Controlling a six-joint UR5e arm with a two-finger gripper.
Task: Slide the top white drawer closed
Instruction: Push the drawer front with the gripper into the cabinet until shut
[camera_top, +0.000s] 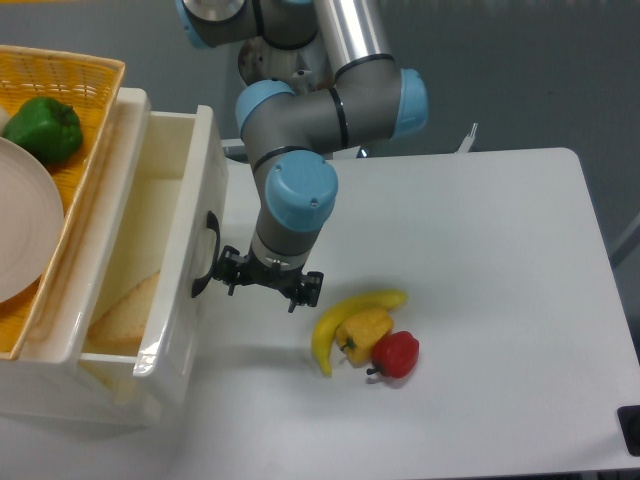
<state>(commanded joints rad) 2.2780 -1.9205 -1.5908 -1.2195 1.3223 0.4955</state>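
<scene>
Top white drawer (150, 260) pulled out at left, black handle (207, 255) facing the arm. Gripper (268, 283) low over the table (500, 300), just beside that handle; jaws open. Banana (345, 318), yellow pepper (364, 332), red pepper (396, 354) clustered nearby.

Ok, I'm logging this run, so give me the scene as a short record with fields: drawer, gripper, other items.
drawer: top white drawer pulled open, black handle on its front
gripper: gripper next to the handle, contact unclear, jaws open
on table: banana, yellow pepper and red pepper bunched together on the white table
on cabinet: wicker basket with green pepper and white plate
</scene>
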